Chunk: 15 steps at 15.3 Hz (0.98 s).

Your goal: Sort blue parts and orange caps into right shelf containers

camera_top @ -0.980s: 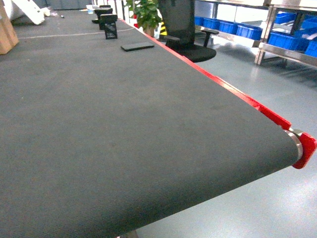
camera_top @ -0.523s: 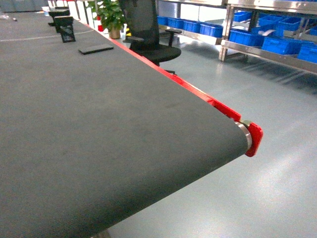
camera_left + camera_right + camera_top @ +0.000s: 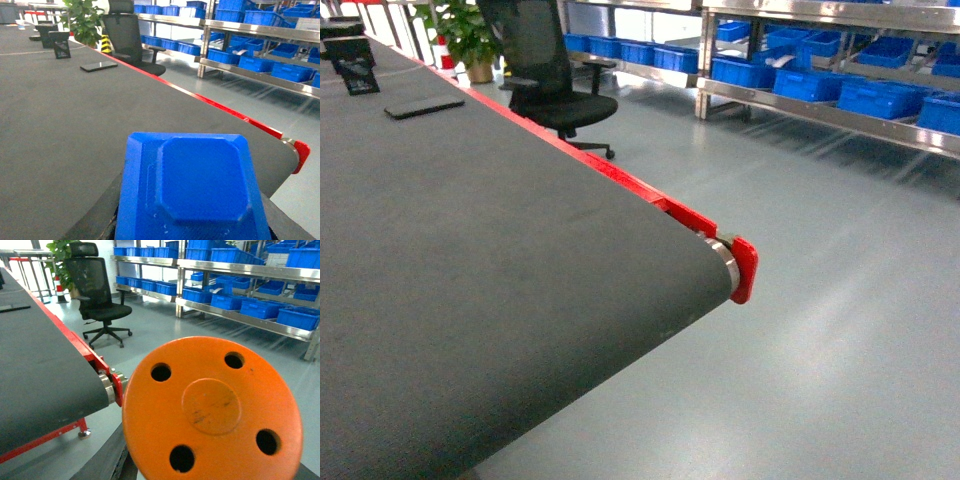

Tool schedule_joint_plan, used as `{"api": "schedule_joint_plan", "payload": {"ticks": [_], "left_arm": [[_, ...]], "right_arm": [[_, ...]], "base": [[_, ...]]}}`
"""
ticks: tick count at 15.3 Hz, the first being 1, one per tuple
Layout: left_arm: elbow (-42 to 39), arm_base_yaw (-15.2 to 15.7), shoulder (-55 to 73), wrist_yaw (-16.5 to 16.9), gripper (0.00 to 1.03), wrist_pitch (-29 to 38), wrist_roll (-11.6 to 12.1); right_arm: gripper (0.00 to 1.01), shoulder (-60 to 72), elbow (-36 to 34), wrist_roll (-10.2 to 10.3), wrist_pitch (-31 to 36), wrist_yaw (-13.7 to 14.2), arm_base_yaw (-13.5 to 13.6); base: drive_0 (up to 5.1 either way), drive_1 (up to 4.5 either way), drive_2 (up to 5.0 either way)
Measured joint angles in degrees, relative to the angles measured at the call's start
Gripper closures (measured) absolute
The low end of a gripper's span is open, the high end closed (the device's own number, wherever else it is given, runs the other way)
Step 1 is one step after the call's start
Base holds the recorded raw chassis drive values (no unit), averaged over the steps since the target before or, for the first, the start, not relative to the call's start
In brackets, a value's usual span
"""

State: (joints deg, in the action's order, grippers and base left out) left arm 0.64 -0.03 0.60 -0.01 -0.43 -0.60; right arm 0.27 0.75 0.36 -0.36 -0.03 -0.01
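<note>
Conveyor belt (image 3: 490,270), dark and red-edged, fills the head view, with steel shelving holding the blue crates (image 3: 875,95) well apart across the grey floor and a black office chair (image 3: 545,75) beside the belt's far edge; neither arm shows there. Only the left wrist view shows the blue part (image 3: 192,187), close under the camera, and only the right wrist view shows the orange cap (image 3: 212,410), a disc with four holes. Each gripper is clamped on its piece.

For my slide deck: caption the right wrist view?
Orange cap fills the foreground, blue crates shelved beyond.
</note>
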Motion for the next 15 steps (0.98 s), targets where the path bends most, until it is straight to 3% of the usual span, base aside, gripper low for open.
{"api": "schedule_joint_plan", "payload": {"ticks": [15], "left_arm": [[0.0, 0.0, 0.0, 0.0, 0.61, 0.0, 0.0]], "right_arm": [[0.57, 0.0, 0.0, 0.0, 0.0, 0.0, 0.0]], "base": [[-1.6, -1.63, -1.6]]}}
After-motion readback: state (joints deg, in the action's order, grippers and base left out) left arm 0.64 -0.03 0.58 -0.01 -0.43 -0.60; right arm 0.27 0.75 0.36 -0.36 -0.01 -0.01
